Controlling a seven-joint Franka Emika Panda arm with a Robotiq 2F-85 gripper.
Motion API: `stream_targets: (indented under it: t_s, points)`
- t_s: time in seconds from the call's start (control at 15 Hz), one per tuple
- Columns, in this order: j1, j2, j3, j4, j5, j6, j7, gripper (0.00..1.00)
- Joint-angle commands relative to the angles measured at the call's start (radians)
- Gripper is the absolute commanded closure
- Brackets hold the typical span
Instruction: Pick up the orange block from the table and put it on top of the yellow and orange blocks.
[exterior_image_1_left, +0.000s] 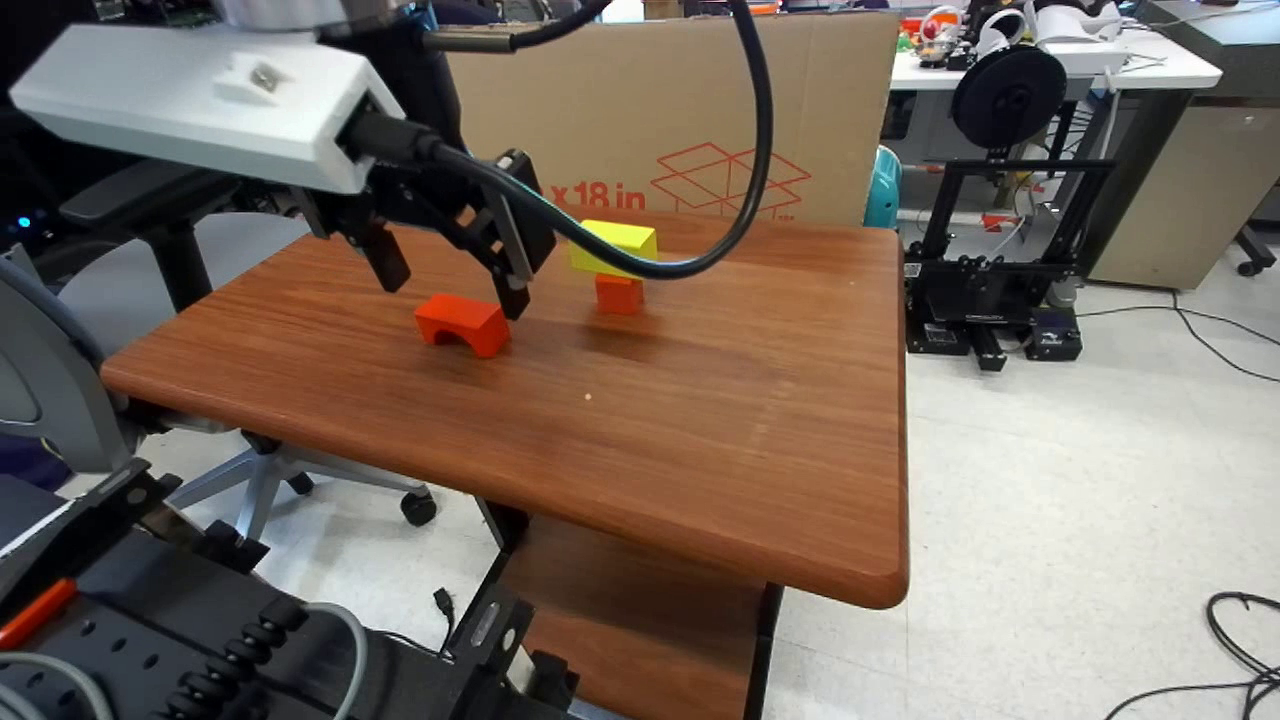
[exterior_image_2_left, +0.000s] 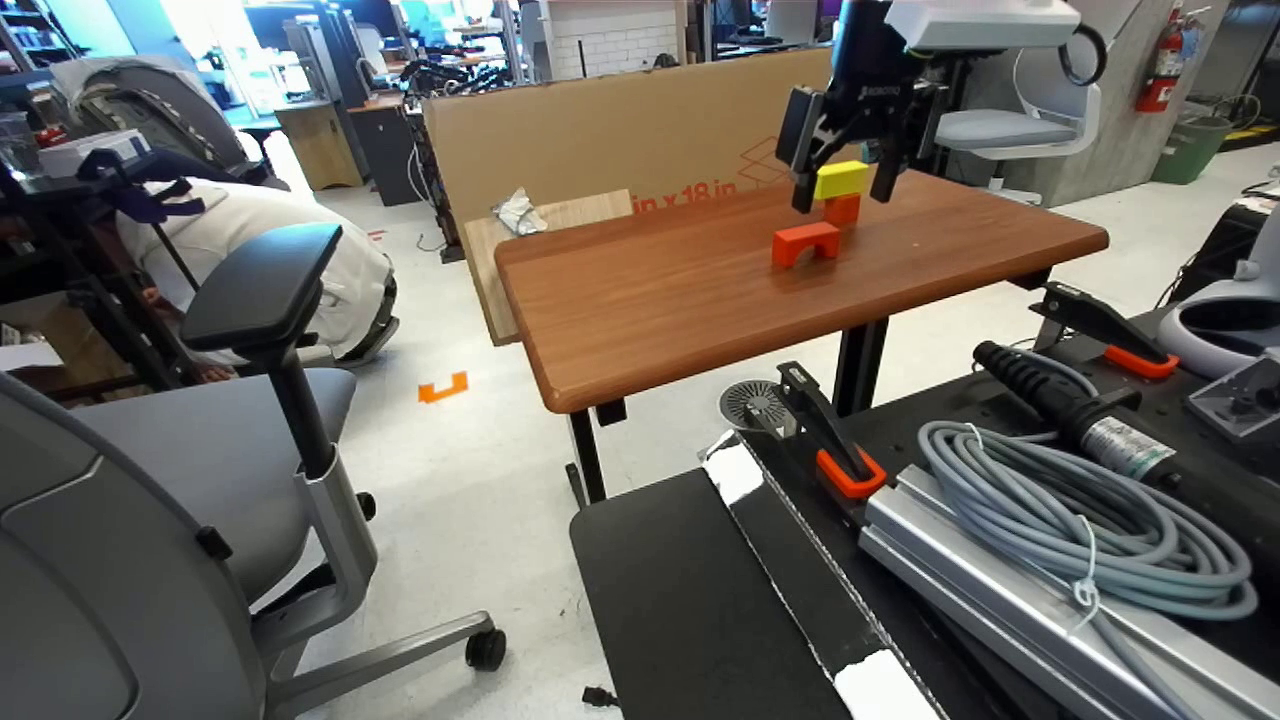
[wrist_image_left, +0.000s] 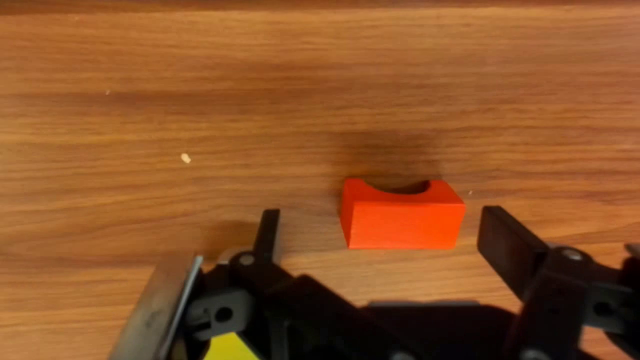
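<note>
Wrist view: a gripper (wrist_image_left: 380, 225) stands with its two fingers (wrist_image_left: 507, 242) spread wide, holding nothing, over a reddish-brown table (wrist_image_left: 150, 75), as an arch-cut orange block (wrist_image_left: 406, 225) shows between the fingertips with bare wood on either side, the narrower gap at that view's right. The orange block lies on the table, and in both exterior views it rests arch down like a small bridge, beneath the gripper. Near it but apart, in an exterior view, a yellow block (exterior_image_1_left: 632, 238) sits atop a second orange block (exterior_image_1_left: 620, 297), while a black cable (exterior_image_1_left: 763, 120) passes in front of the yellow one. A corner of that yellow block also appears at the bottom edge of the wrist view. Behind the table, in both exterior views, stands a large cardboard panel (exterior_image_1_left: 620, 100) printed in red.
</note>
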Motion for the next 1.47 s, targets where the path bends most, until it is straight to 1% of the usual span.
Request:
stream_targets:
  t_s: [0.0,0.27,0.6,0.67,0.73,0.87,1.0,1.2,1.4]
  points:
    - [-0.001,0.070,0.002,0.079,-0.028,-0.047,0.031,0.00]
    - [0.022,0.111,-0.001,0.115,-0.058,-0.070,0.057,0.00]
    - [0.060,0.133,-0.016,0.136,-0.120,-0.078,0.110,0.00]
    - [0.065,0.133,-0.018,0.137,-0.133,-0.079,0.122,0.25]
    - [0.069,0.129,-0.021,0.133,-0.144,-0.075,0.132,0.26]
    - [0.077,0.114,-0.029,0.121,-0.163,-0.069,0.154,0.42]
    - [0.069,0.090,-0.026,0.102,-0.164,-0.073,0.158,0.57]
    - [0.037,0.037,-0.008,0.064,-0.145,-0.108,0.116,0.58]
    - [0.010,-0.037,-0.021,0.029,-0.139,-0.146,0.096,0.58]
